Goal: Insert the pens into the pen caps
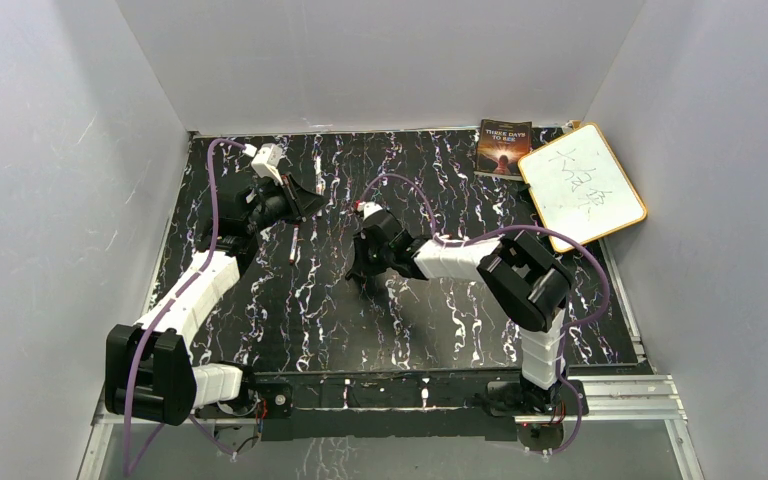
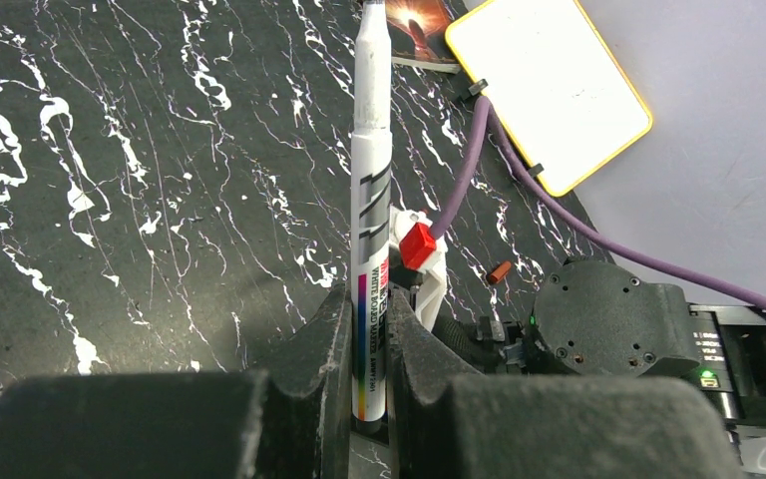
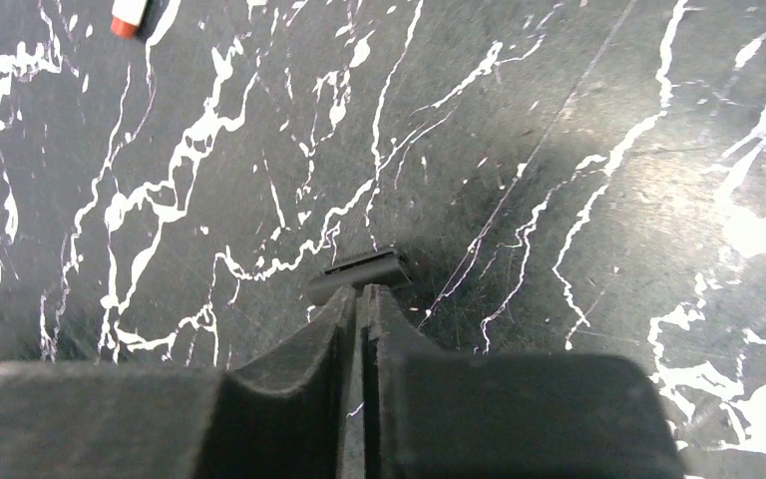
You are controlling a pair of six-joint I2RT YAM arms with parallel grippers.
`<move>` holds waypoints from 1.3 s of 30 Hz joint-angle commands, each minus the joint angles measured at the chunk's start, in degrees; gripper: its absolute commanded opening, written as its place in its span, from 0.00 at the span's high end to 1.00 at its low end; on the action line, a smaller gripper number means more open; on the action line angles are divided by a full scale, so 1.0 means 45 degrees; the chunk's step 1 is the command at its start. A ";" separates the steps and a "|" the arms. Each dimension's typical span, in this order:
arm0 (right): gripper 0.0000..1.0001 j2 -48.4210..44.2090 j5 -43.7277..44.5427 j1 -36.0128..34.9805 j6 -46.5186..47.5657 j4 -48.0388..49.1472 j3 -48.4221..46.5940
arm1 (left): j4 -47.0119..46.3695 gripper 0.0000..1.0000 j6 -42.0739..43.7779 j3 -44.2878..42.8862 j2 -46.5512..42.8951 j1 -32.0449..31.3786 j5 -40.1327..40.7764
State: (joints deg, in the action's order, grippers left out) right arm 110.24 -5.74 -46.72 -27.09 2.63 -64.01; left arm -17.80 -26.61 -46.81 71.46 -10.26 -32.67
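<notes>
While the left gripper (image 2: 369,304) pinches the white-board pen (image 2: 371,150) by its tail, nib far out, and the right gripper (image 3: 362,296), jaws pressed together, has a black cap (image 3: 357,270) crosswise at its tips (gripped or not, can't tell), pen may pivot & cap skid off-axis.

Black tabletop w/ white marble veining (image 3: 578,120): smooth, slight sheen.
Slim white plastic pen (image 2: 371,200): glossy barrel, printed label.
Left gripper (image 2: 369,299) fingers (image 2: 324,339): black plastic, matt, grainy.
Small black plastic cap (image 3: 359,269): matt.
Purple cable (image 2: 464,180): smooth, rubbery.
Yellow-framed whiteboard (image 2: 549,90): smooth white face.
</notes>
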 commanded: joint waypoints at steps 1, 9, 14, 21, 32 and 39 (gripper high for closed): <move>0.90 -0.0383 0.1187 -0.0059 0.0005 -0.1249 -0.1457 | -0.0243 1.00 0.0113 0.0099 -0.0564 0.0021 -0.0367; 0.58 0.0141 0.3528 -0.0916 0.0013 -0.3815 -0.3153 | -0.0257 1.00 0.0132 0.0119 -0.0672 0.0016 -0.0357; 0.43 0.0550 0.5390 -0.1522 -0.0942 -0.5149 -0.3824 | -0.0248 1.00 0.0132 0.0105 -0.0728 -0.0023 -0.0329; 0.41 0.0860 0.6581 -0.1959 -0.2806 -0.5633 -0.3601 | -0.0214 1.00 0.0132 0.0078 -0.0822 -0.0109 -0.0256; 0.49 0.1294 0.6510 -0.1969 -0.2890 -0.5399 -0.4080 | -0.0068 1.00 0.0287 0.0035 -0.0879 -0.0259 -0.0183; 0.53 0.1903 0.6471 -0.1976 -0.2727 -0.5570 -0.4615 | 0.0028 1.00 0.0377 0.0024 -0.0880 -0.0273 -0.0124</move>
State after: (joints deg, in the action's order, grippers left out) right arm 117.21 21.56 -55.75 -39.35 -22.72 -81.73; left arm -17.54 -25.91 -46.76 69.56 -11.35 -32.99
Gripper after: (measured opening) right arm 0.495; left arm 0.091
